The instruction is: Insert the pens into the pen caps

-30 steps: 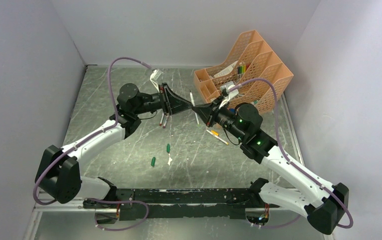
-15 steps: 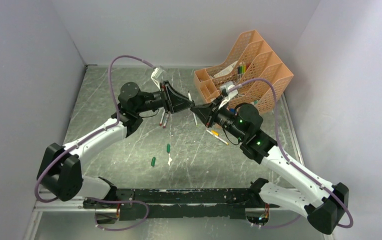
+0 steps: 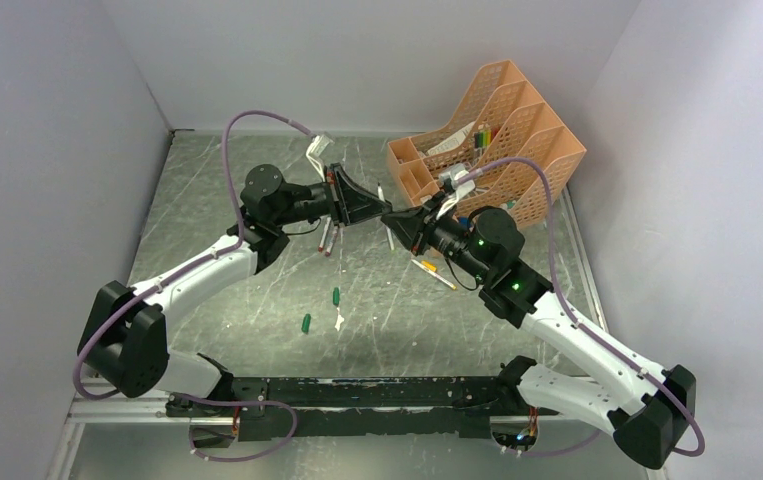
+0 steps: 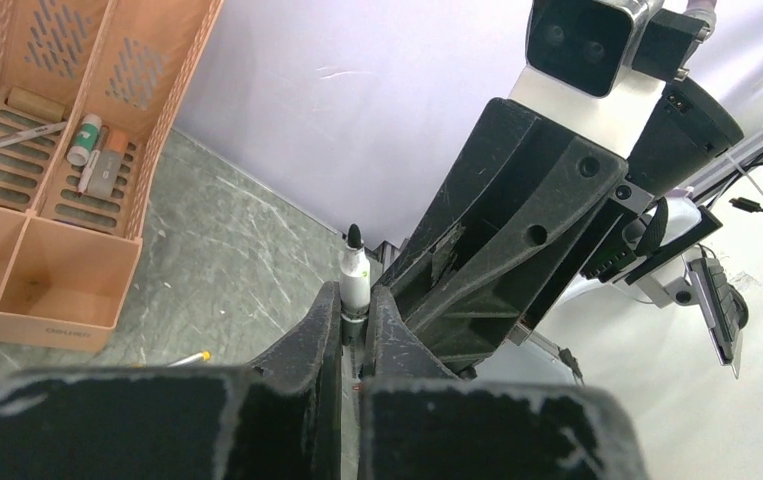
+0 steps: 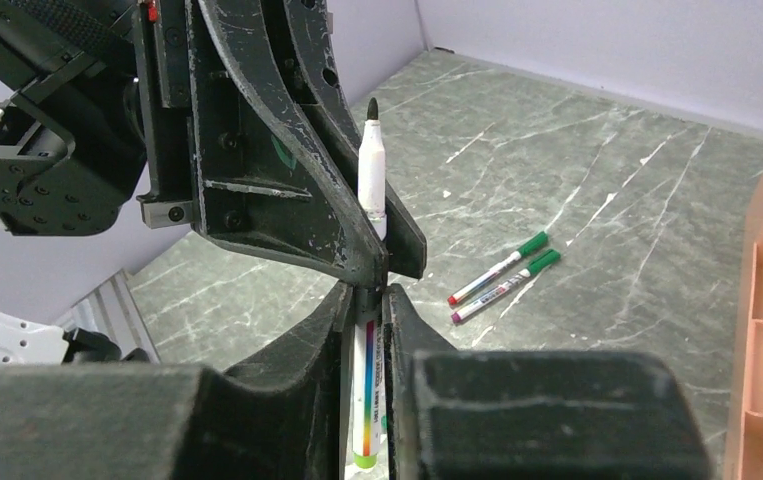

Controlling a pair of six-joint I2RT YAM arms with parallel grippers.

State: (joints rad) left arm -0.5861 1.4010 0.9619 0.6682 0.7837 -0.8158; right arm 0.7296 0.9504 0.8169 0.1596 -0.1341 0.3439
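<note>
two arms meet in mid-air over the table [image 3: 207, 190], in front of the orange organiser [image 3: 522, 125] at the back right.

left gripper [image 4: 357, 318]: fingers shut, pinching the neck of the held pen [image 5: 372, 175] just under its white nib section, as far as i can tell. right gripper [image 5: 365, 305]: fingers shut on the printed barrel of the same pen, lower down. the two sets of fingertips sit almost against each other. the pen is off the table and crosswise to both grippers. its dark nib is bare, with no cap on it and none lined up with it.

progress, judged from what lies about:
- done: two capped pens [image 5: 497, 268] lie side by side on the table below my left wrist, green caps on.
- open: the held pen.
- open: one bare pen [image 3: 439, 277] flat on the table beside my right forearm.
- open: three loose caps [image 3: 336, 295] on the table, apart from each other, none in a gripper.
- the white scrap [image 3: 339, 321] just beside the nearer cap is not part of the job.

estimate: about half done. the loose caps outnumber the uncapped pens i can see. one gripper will have to let go of the pen before a cap can be fetched.
</note>
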